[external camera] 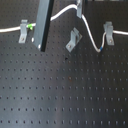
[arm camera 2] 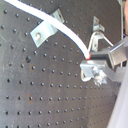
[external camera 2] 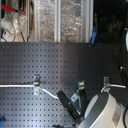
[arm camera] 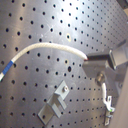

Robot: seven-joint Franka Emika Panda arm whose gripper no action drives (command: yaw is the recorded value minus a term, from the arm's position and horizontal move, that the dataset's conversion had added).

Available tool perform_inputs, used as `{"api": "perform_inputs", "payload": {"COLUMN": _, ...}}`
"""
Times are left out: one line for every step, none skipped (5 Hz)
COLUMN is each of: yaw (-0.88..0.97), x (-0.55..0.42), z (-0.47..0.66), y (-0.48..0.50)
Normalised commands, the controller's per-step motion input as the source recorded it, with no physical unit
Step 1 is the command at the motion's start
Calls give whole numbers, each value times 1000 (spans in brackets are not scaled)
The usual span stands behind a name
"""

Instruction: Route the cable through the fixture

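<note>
The white cable [external camera: 89,31] runs across the black pegboard. From the first exterior view's left it passes a clip and shows its green mark [external camera: 31,26], rises to my gripper [external camera: 80,5] at the top edge, then sags to its blue band [external camera: 100,49]. The leaning grey fixture [external camera: 73,40] stands under the raised span, apart from the cable. It also shows in the second exterior view [external camera 2: 80,93]. My gripper [arm camera: 95,65] is shut on the cable [arm camera: 50,47] in the first wrist view, above a grey clip [arm camera: 55,102]. The second wrist view shows the same grip [arm camera 2: 91,61].
Two more upright clips hold the cable, at the first exterior view's left [external camera: 23,32] and right [external camera: 107,33]. A thick black bar [external camera: 44,25] slants in front of the cable. The white arm [external camera 2: 102,112] fills the second exterior view's lower right. Clutter [external camera 2: 15,20] lies behind the board.
</note>
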Motion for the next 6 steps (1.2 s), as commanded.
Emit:
{"api": "perform_inputs", "payload": {"yaw": 0, "x": 46, "z": 40, "y": 64}}
{"api": "perform_inputs", "payload": {"yaw": 308, "x": -90, "z": 105, "y": -111}}
{"api": "perform_inputs", "payload": {"yaw": 748, "x": -178, "z": 68, "y": -216}}
{"api": "perform_inputs", "payload": {"yaw": 394, "x": -315, "z": 147, "y": -295}}
{"api": "perform_inputs", "payload": {"yaw": -100, "x": -430, "z": 155, "y": -462}}
{"api": "perform_inputs", "payload": {"yaw": 0, "x": -115, "z": 1, "y": -86}}
